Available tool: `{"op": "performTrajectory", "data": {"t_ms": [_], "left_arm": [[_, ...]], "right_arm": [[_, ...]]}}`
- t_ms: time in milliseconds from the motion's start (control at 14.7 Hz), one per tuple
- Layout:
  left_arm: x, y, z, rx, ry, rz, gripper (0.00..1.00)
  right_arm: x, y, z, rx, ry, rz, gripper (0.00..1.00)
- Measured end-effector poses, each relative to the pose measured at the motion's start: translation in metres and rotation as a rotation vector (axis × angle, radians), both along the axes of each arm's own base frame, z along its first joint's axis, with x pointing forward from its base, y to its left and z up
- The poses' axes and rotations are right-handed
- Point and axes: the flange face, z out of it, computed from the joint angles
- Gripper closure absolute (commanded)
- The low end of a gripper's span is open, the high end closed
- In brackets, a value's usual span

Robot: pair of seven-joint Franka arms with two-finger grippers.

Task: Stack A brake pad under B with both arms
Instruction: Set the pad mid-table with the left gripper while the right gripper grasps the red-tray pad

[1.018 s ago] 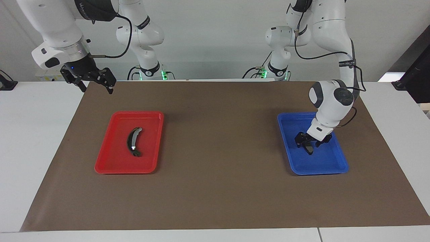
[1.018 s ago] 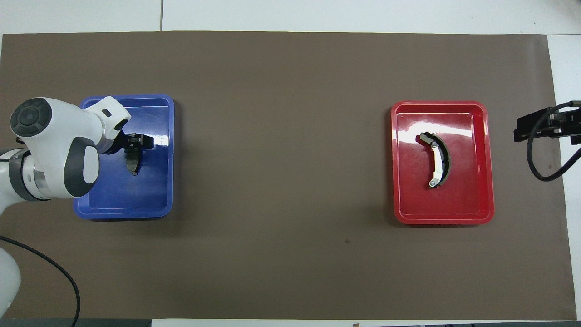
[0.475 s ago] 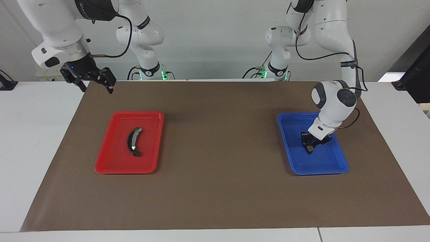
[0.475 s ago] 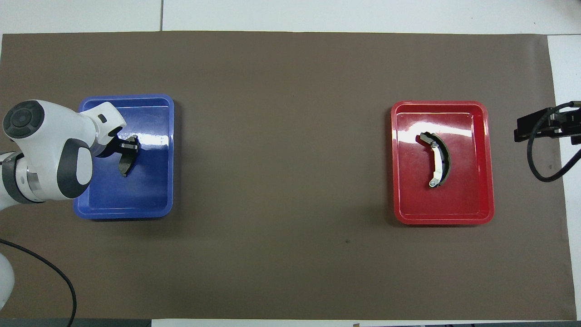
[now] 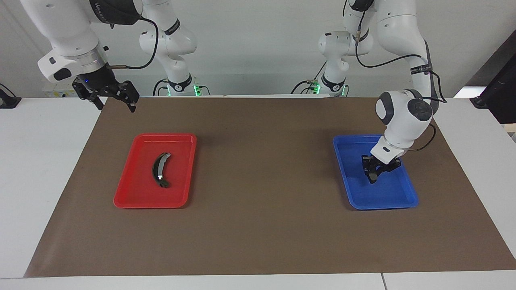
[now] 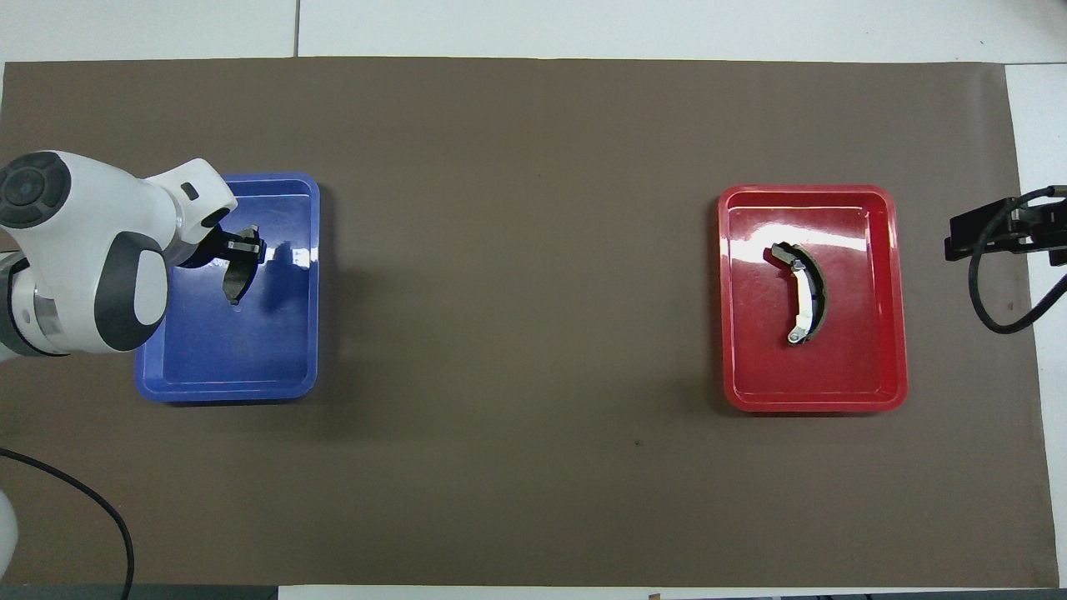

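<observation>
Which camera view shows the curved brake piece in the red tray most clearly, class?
The overhead view: the curved brake piece shows its whole crescent there, silver inner edge and both ends, lying in the red tray. The facing view shows the same piece foreshortened, mostly dark with one bright glint.

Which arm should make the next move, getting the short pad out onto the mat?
Left. Its claw is shut on the short pad, holding it over the blue tray. The right claw waits over the mat's edge, away from the curved piece in the red tray.
</observation>
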Motion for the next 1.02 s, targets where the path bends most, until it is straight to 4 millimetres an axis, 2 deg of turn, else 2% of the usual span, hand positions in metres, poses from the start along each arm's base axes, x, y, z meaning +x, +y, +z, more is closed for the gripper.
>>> {"op": "performTrajectory", "data": {"t_ms": [204,407,475,611,814,1018], "left_arm": [[-0.012,-0.085,0.009,-0.036,0.001,0.073,0.99],[-0.048,-0.186,0.010,-0.061,0.001,0.128,0.99],[-0.059,-0.211,0.010,-0.069,-0.001,0.142,0.99],[-0.075,-0.247,0.003,-0.086,-0.010,0.171,0.99],[-0.096,-0.293,-0.024,-0.112,-0.019,0.223,0.99],[-0.107,-0.318,-0.052,-0.121,-0.020,0.233,0.99]], "right_arm": [[0.000,-0.001,0.000,0.000,0.000,-0.001,0.00],[0.000,-0.001,-0.006,0.000,-0.008,-0.001,0.00],[0.001,-0.001,-0.013,0.000,-0.020,0.001,0.00],[0.002,0.000,-0.043,0.001,-0.040,0.006,0.00],[0.009,0.001,-0.106,0.006,-0.045,0.025,0.00],[0.017,0.002,-0.174,0.033,-0.080,0.058,0.00]]}}
